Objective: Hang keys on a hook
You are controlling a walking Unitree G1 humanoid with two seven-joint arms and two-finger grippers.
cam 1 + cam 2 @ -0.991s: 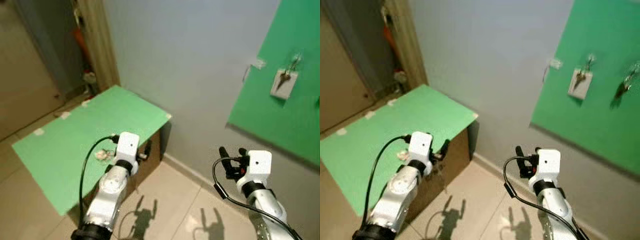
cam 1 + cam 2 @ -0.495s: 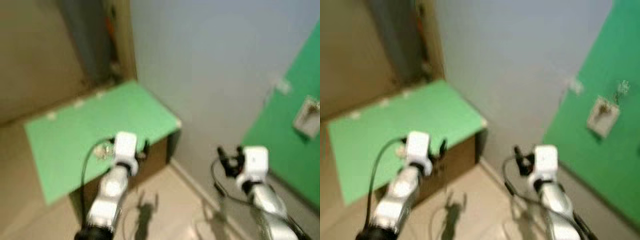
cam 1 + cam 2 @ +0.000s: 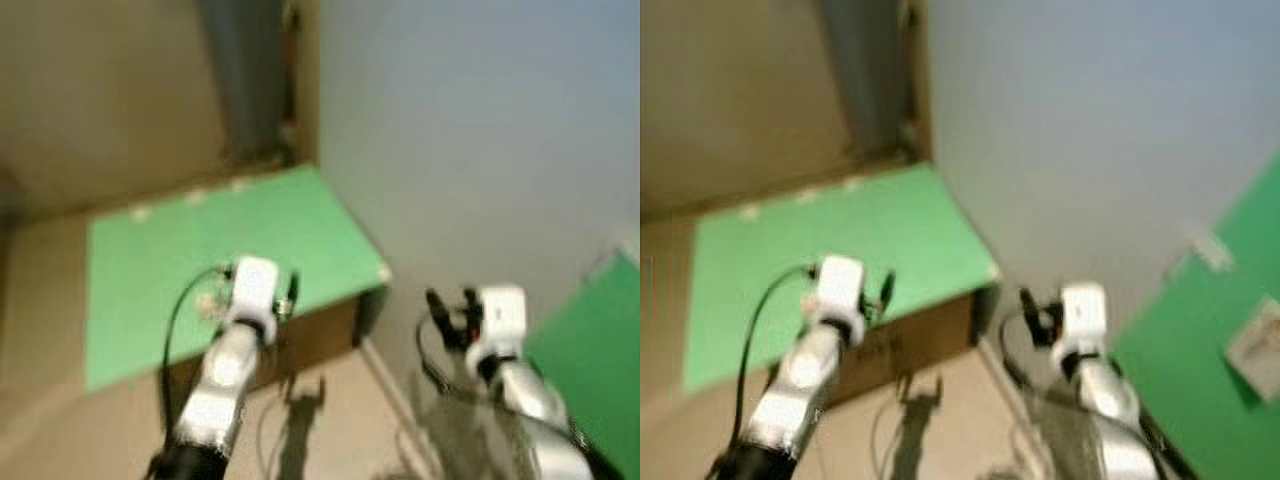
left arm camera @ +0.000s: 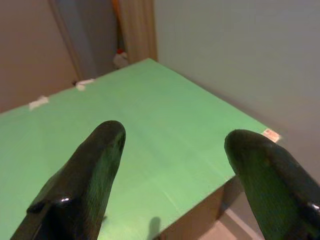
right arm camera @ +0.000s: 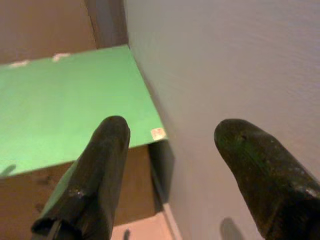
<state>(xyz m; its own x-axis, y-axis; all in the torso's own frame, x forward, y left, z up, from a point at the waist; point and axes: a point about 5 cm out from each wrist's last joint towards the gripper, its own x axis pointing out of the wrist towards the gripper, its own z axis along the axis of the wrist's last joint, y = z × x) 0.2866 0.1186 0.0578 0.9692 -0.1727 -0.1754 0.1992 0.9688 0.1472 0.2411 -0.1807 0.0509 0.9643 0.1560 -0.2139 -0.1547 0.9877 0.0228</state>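
Keys (image 3: 207, 302): small pale clump, too blurred for detail, lying on green bench (image 4: 165, 100) beside left arm. Left claw (image 4: 172, 140) and right claw (image 5: 170, 132) both spread wide, empty.

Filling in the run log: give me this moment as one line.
view: blurred | left gripper: open, empty, over green table | right gripper: open, empty, beside grey wall | keys: on table, behind left wrist, blurred

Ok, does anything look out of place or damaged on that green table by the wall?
Nothing stands out. The green table looks flat and intact, with a small pale thing by the left gripper; blur hides what it is.
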